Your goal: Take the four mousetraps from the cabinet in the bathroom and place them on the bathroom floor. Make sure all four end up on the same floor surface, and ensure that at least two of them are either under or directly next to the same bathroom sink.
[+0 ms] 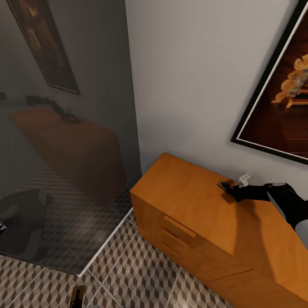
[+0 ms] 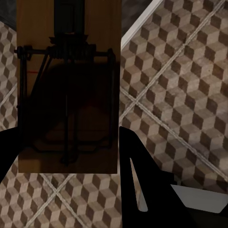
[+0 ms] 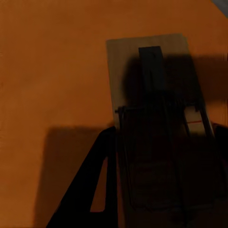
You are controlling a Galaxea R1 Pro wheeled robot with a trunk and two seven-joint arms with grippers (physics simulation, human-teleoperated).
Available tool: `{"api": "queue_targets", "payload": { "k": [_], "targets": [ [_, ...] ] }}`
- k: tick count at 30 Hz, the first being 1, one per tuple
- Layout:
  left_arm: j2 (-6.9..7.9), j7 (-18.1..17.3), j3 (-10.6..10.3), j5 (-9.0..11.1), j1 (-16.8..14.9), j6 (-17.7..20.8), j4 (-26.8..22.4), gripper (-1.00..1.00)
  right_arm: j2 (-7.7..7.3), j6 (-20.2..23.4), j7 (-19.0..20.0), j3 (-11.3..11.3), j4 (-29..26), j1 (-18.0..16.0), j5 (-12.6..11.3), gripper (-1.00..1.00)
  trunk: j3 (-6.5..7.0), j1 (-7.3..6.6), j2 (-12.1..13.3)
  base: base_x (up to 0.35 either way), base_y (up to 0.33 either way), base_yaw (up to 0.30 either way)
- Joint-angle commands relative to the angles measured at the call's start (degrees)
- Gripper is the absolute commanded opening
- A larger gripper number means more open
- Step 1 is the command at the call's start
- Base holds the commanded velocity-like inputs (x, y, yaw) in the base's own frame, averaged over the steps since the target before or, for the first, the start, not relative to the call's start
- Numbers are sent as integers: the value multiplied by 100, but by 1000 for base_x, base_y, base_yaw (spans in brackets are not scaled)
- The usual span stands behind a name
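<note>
The right arm (image 1: 280, 194) looks matte black with a grey, possibly metallic, section.

Orange-brown cabinet (image 1: 188, 192), tan mousetrap (image 3: 142, 61), brown-beige cube-patterned floor (image 1: 141, 273)

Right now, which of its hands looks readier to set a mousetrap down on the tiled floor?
The left hand. It holds a mousetrap between its fingers directly above the bathroom floor. The right hand is over the cabinet top, holding another mousetrap just above it.

framed picture (image 1: 280, 92); glass partition (image 1: 64, 141)
</note>
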Motion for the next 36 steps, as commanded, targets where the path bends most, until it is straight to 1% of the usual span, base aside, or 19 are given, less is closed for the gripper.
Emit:
{"api": "queue_targets", "payload": {
  "k": [1,7,14,19,22,36],
  "targets": [
    [-7,32,-35,-24,-7,-11,20,-100,-5,116,32,16,-68,-3,16,-100,-10,3,-10,0,0,0],
    [-7,31,-35,-24,-7,-11,20,-100,-5,419,32,16,-325,-1,16,-100,-10,3,-10,0,0,0],
    [-7,31,-35,-24,-7,-11,20,-100,-5,516,32,10,-384,-1,16,-100,-10,3,-10,0,0,0],
    [-7,31,-35,-24,-7,-11,20,-100,-5,753,32,8,-550,-3,16,-100,-10,3,-10,-36,15,0],
    [-7,34,-35,-24,-8,-11,20,-100,-5,823,32,8,-597,-1,20,-100,-10,3,-10,-179,137,0],
    [-7,32,-35,-24,-7,-11,20,-100,-5,842,32,16,-609,-2,24,-100,-10,3,-10,-233,192,0]
  ]
}}
